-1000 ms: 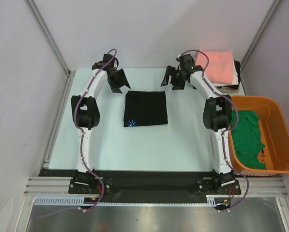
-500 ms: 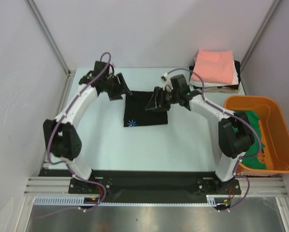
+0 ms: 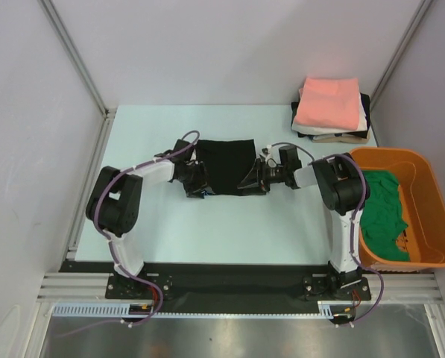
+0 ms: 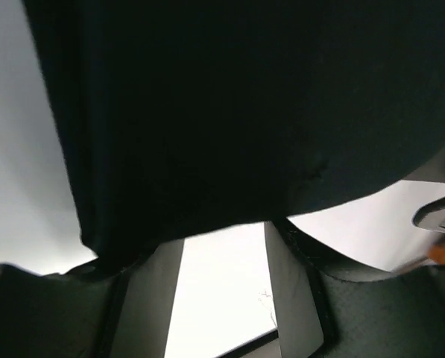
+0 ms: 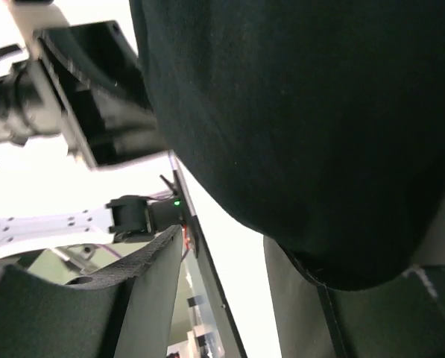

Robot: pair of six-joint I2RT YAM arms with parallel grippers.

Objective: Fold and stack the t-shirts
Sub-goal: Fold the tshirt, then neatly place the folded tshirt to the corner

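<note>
Pale tabletop (image 3: pixel 155 224) fills the booth, with plain grey walls around it. At its centre lies the black shirt (image 3: pixel 226 158), folded to a rough square. The pink shirt (image 3: pixel 326 103) tops a stack at one o'clock, and a green shirt (image 3: pixel 382 212) sits in the orange tub (image 3: pixel 390 153) at four o'clock.

We have the left gripper (image 3: pixel 197 184) low at the black shirt's seven o'clock corner and the right gripper (image 3: pixel 250 181) at its five o'clock corner. In both wrist views dark cloth hangs across the fingers (image 4: pixel 151 298), which stand partly apart. We cannot tell whether they already pinch the hem.

We judge that we are taking the near edge for a fold toward twelve o'clock. To do it well we should catch every layer at both corners. We should then lift both sides evenly, keep the hem taut between the arms, and lay it square on the far edge.
</note>
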